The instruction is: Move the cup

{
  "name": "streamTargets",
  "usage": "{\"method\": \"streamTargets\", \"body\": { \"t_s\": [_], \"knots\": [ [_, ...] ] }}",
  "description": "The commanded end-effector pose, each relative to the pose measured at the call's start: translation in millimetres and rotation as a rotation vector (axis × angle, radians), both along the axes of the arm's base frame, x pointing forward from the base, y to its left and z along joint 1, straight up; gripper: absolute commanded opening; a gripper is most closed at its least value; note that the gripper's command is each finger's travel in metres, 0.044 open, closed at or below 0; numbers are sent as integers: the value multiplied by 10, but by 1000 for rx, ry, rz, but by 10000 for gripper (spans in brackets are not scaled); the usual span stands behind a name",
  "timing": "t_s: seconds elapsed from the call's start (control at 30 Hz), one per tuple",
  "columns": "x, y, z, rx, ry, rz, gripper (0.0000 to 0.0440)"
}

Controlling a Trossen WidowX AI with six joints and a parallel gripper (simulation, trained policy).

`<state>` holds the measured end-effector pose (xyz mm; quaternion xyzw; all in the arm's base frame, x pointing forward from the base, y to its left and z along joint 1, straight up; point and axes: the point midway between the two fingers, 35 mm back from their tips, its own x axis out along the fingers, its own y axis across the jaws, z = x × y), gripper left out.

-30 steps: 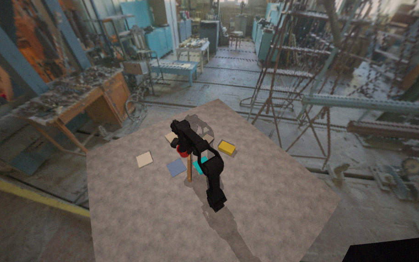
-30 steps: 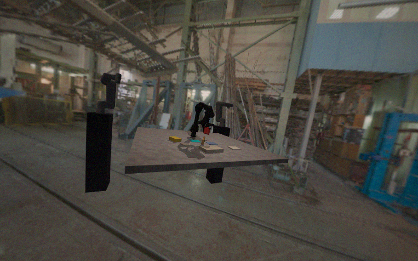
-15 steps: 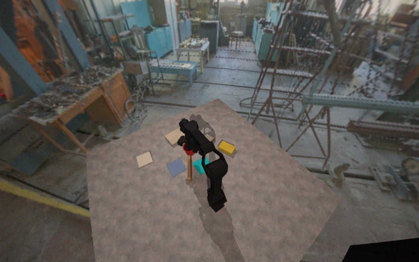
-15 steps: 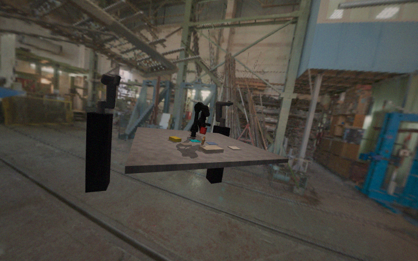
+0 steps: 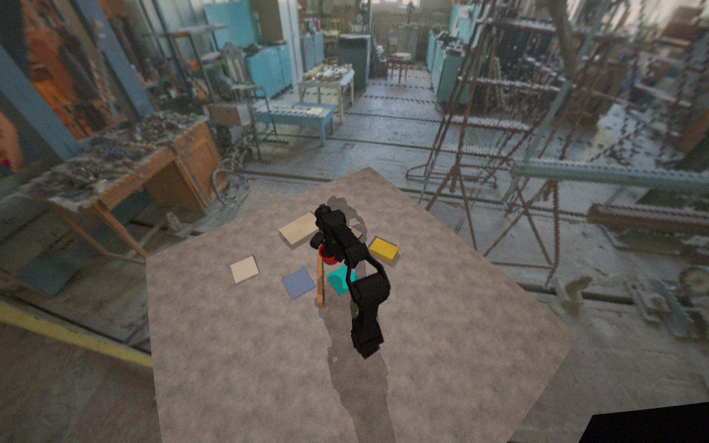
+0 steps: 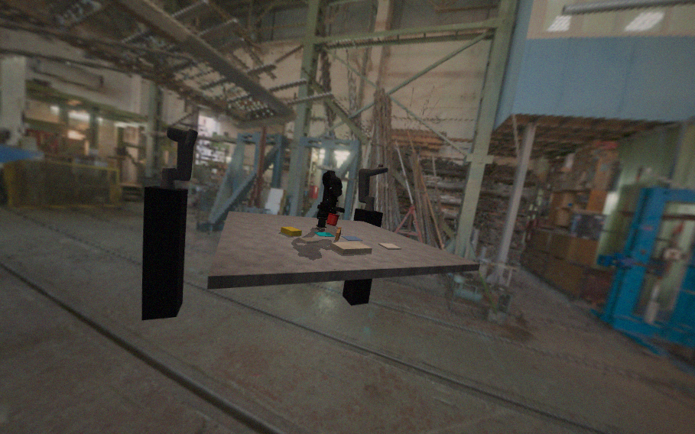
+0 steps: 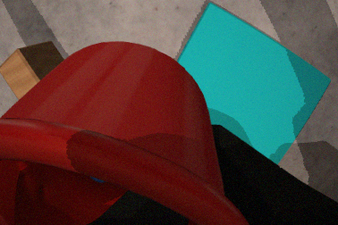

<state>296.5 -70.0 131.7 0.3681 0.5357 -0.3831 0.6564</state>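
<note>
From where I stood, the black arm (image 5: 369,291) (image 6: 331,188) reached out over the table (image 5: 444,330) (image 6: 264,267) with its gripper (image 5: 331,252) (image 6: 332,211) clamped on the red cup (image 5: 327,256) (image 6: 332,219) (image 7: 134,83), which hung above the tabletop, clear of both pads. Seen from overhead, the cup lay across the far end of the wooden bar (image 5: 320,280) (image 6: 338,234) (image 7: 20,73), near the teal pad (image 5: 339,279) (image 6: 324,234) (image 7: 250,74). The blue pad (image 5: 298,282) (image 6: 351,238) lay flat on the other side of that bar. Up close, a little speck of blue (image 7: 97,179) showed inside the cup's mouth; I couldn't tell how many marbles were in there. A yellow block (image 5: 383,249) (image 6: 290,231) sat beyond the teal pad, well apart from the blue one. The large beige block (image 5: 297,229) (image 6: 351,247) lay partly behind the arm in the overhead view, and a thin pale square (image 5: 244,269) (image 6: 389,246) rested by itself past the blue pad.
</note>
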Motion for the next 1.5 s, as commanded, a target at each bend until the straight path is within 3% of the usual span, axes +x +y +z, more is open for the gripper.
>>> {"method": "streamTargets", "body": {
  "t_s": [0.0, 0.83, 1.0, 1.13, 1.47],
  "knots": [
    [-44, -39, -70, -5, 0, -5, 0],
    [-482, -79, -645, -4, 37, -52, 10],
    [-503, -118, -692, -9, 18, -66, 61],
    [-459, -154, -635, -11, -34, -77, 152],
    [-507, -134, -526, -4, -106, -64, 174]
  ]
}}
